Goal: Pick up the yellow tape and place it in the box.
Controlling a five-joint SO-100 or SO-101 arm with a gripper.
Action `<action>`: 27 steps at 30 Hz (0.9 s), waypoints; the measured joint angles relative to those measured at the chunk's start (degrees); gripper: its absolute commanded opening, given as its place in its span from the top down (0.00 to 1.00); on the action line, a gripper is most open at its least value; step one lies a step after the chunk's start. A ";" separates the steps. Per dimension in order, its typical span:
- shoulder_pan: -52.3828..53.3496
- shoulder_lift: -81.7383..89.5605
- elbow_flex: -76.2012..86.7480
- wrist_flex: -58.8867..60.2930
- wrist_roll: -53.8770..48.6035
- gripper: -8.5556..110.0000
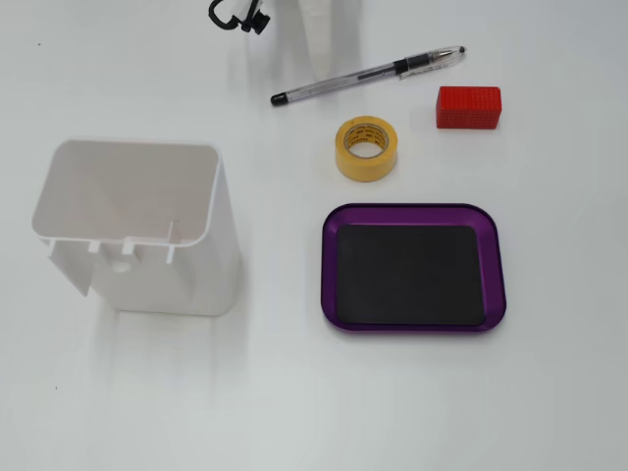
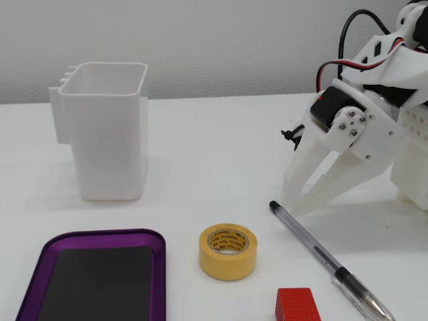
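The yellow tape (image 1: 365,167) lies flat on the white table, just behind the box's far rim; it also shows in the other fixed view (image 2: 227,265). The box (image 1: 412,210) is a shallow purple tray with a black floor, empty, and it shows at the lower left in the other fixed view (image 2: 100,235). My gripper (image 2: 291,204) is white, points down at the table, and its fingertips meet with nothing held. It hangs by the pen's plain black end, behind and to the right of the tape. In the top-down fixed view only a pale finger (image 1: 316,37) shows at the top edge.
A clear pen (image 1: 363,76) (image 2: 321,257) lies slanted behind the tape. A red block (image 1: 468,107) (image 2: 294,306) sits beside the tape. A tall white open container (image 1: 177,275) (image 2: 110,147) stands apart from the tray. The arm's black cable (image 1: 235,15) shows at the top edge.
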 measured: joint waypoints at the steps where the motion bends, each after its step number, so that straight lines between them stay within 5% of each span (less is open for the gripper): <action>1: 0.00 0.00 0.00 0.00 0.00 0.93; 10: 0.00 0.00 0.00 0.00 -0.35 0.92; 27: 0.09 -4.48 -13.97 5.89 -16.79 0.88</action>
